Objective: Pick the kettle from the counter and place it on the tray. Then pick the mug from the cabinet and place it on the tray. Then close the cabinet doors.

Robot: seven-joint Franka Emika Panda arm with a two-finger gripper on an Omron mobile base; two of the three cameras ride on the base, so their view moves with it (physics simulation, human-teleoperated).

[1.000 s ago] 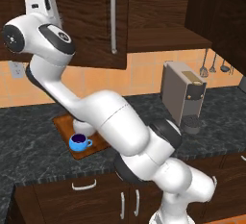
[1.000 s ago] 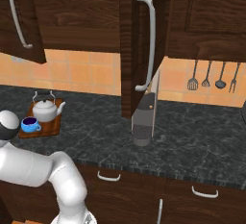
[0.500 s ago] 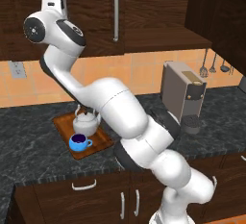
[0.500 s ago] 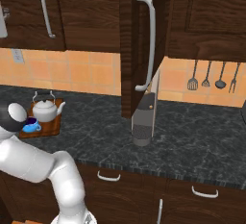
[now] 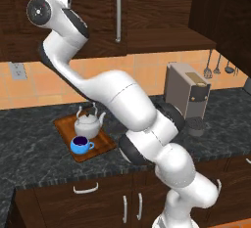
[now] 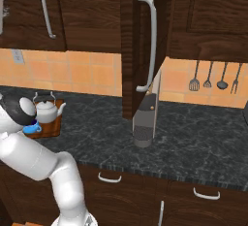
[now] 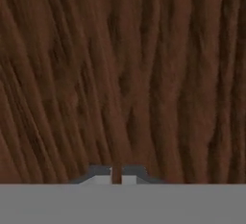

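Left base view: silvery kettle (image 5: 88,123) and blue mug (image 5: 81,145) on reddish tray (image 5: 64,125); claw (image 7: 116,174) pinched together against wood-grain cabinet door (image 7: 125,74).

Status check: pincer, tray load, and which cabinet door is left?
Pincer shut, empty, tips at left door. Kettle and mug on tray. Right door open, coffee machine beside it.

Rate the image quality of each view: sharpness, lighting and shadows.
Left base view: evenly lit, fairly sharp; the kettle and mug on the tray read clearly. Right base view: just as even, the open cabinet door darkens the middle. Hand view: smeared, blurry wood grain close up, end effector tips nearly together.
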